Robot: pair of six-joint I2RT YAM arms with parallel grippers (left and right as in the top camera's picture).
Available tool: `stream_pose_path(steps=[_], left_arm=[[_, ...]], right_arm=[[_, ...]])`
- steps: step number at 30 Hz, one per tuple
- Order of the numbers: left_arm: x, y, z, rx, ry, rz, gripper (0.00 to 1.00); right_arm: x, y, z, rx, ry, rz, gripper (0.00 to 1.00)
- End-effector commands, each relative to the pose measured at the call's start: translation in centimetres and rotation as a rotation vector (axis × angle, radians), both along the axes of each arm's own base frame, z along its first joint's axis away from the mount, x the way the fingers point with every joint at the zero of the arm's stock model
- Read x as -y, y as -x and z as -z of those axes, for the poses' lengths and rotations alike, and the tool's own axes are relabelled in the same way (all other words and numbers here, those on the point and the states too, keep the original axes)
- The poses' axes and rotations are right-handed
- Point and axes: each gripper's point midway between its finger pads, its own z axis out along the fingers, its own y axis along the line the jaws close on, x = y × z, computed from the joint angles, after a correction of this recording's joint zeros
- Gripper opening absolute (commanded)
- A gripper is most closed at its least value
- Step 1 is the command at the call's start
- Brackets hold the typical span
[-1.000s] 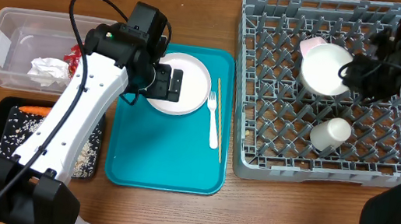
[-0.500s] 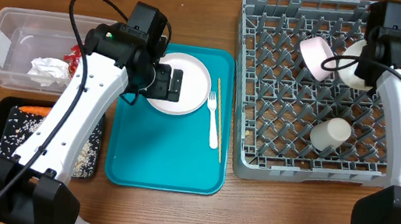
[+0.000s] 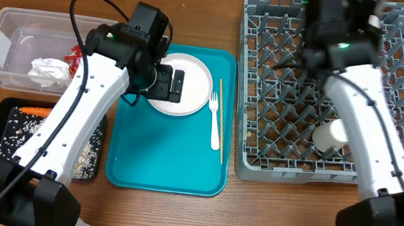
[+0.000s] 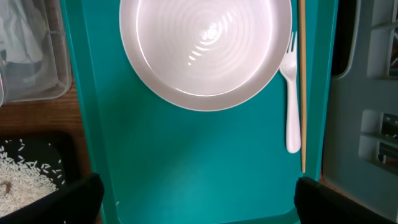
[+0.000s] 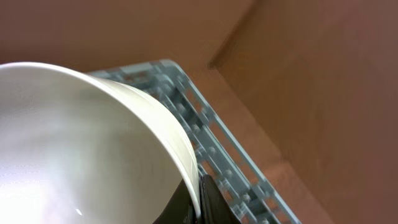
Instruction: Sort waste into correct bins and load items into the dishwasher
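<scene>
My left gripper (image 4: 199, 208) is open and empty, hovering over the teal tray just in front of a round white plate (image 4: 205, 50); in the overhead view it (image 3: 168, 84) covers the plate's (image 3: 196, 79) left part. A white fork (image 3: 214, 123) and a thin wooden stick (image 3: 221, 100) lie right of the plate. My right gripper (image 5: 198, 193) is shut on the rim of a white bowl (image 5: 74, 143) above the back of the grey dish rack (image 3: 269, 83). A white cup (image 3: 333, 135) lies in the rack. The pink bowl is hidden.
The clear tub (image 3: 6, 38) at the left holds a red wrapper (image 3: 75, 54) and a white napkin (image 3: 50, 69). The black tray (image 3: 4, 113) in front of it holds a carrot (image 3: 34, 111) and rice (image 3: 21, 131). The teal tray (image 3: 164, 155) lies between them and the rack.
My right arm has risen toward the back of the rack with the white bowl and now covers the pink bowl. The left arm has not moved.
</scene>
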Motion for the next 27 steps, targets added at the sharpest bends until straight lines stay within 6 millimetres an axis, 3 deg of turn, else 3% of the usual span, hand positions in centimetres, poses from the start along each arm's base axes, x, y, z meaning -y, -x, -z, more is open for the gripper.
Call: stream_pose_path(steps=[1, 8, 11, 17, 27], left_arm=[[-0.2, 0.0, 0.1, -0.001, -0.003, 0.006, 1.00], [-0.2, 0.0, 0.1, -0.001, -0.003, 0.006, 1.00], [-0.2, 0.0, 0.1, -0.001, -0.003, 0.006, 1.00], [-0.2, 0.0, 0.1, -0.001, -0.003, 0.006, 1.00], [-0.2, 0.0, 0.1, -0.001, -0.003, 0.006, 1.00]], right_arm=[[-0.7, 0.3, -2.3, 0.025, 0.097, 0.001, 0.04], [-3.0, -1.7, -1.5, -0.012, 0.173, -0.062, 0.04], [-2.9, -1.9, -1.0, -0.056, 0.208, -0.067, 0.04], [2.3, 0.1, -2.0, -0.043, 0.277, 0.136, 0.04], [8.9, 1.2, 2.9, -0.165, 0.065, 0.189, 0.04]])
